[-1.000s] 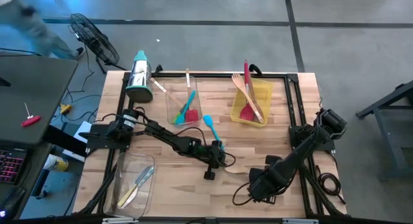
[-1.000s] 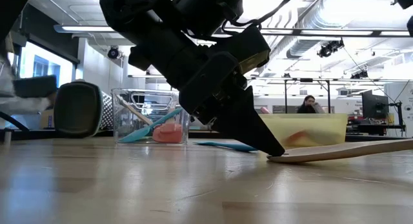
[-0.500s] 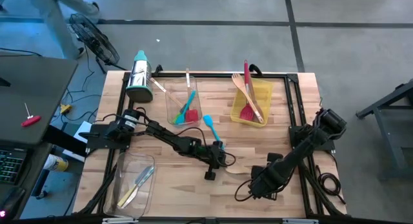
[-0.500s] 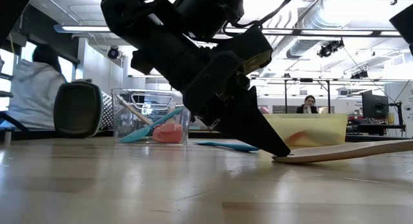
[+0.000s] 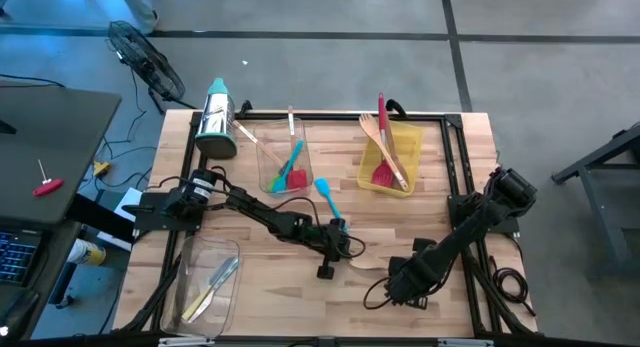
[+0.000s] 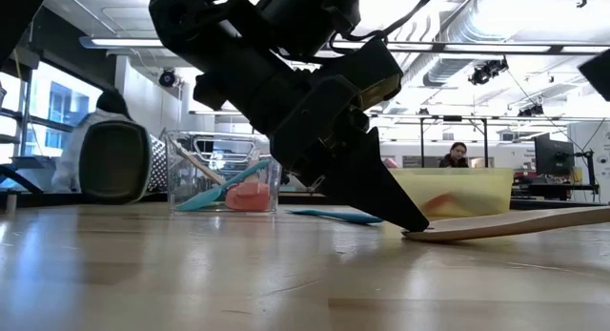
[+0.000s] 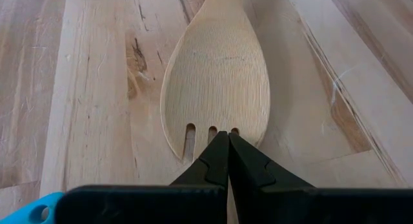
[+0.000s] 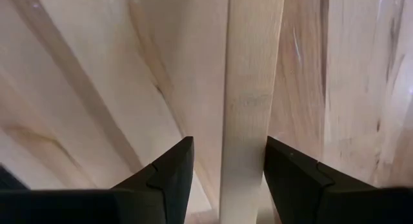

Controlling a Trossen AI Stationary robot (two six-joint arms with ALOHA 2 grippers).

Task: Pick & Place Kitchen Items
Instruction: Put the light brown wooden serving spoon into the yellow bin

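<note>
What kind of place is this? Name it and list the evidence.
Probably a robotics lab or workshop in an open industrial hall: exposed ceiling ducts, a floor fan beside the wooden table, and a person at a workstation behind.

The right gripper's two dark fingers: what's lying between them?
In the right wrist view, the pale handle of the wooden spoon runs between the right gripper's open fingers, over the table.
</note>
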